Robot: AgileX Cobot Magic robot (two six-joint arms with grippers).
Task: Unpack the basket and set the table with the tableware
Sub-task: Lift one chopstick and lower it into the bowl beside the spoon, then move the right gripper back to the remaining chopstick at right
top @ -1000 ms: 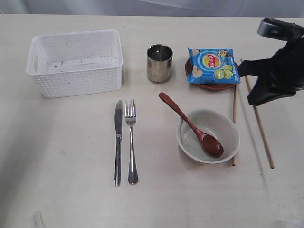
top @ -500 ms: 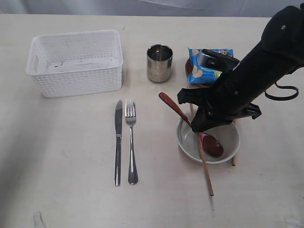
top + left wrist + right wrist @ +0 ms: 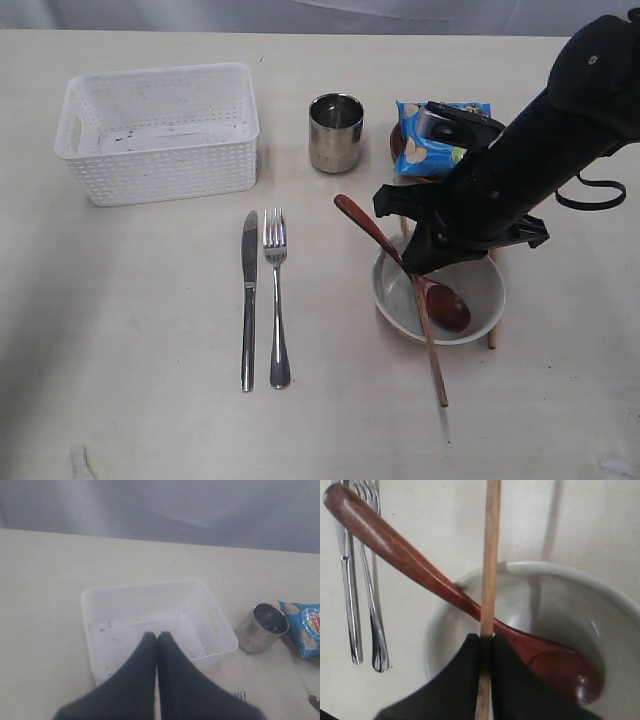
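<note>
My right gripper point(image 3: 418, 262) hangs over the cream bowl point(image 3: 487, 290), shut on one wooden chopstick point(image 3: 433, 355) that slants across the bowl's rim. In the right wrist view the chopstick point(image 3: 490, 555) sits pinched in that gripper point(image 3: 486, 639), crossing the reddish-brown spoon point(image 3: 395, 550) that rests in the bowl point(image 3: 545, 595). The second chopstick point(image 3: 491, 340) shows beside the bowl. Knife point(image 3: 247, 300) and fork point(image 3: 277, 300) lie side by side on the table point(image 3: 120, 350). The white basket point(image 3: 158, 130) looks empty. My left gripper point(image 3: 157, 636) is shut, holding nothing, short of the basket point(image 3: 210, 625).
A steel cup point(image 3: 335, 132) stands right of the basket. The blue chip bag point(image 3: 415, 140) lies on the reddish-brown plate point(image 3: 394, 142), both partly hidden by my right arm. The left arm does not show in the exterior view.
My right arm has swung in from the right edge, carrying one chopstick to the bowl. In the last half second the chopstick shifted only slightly.
</note>
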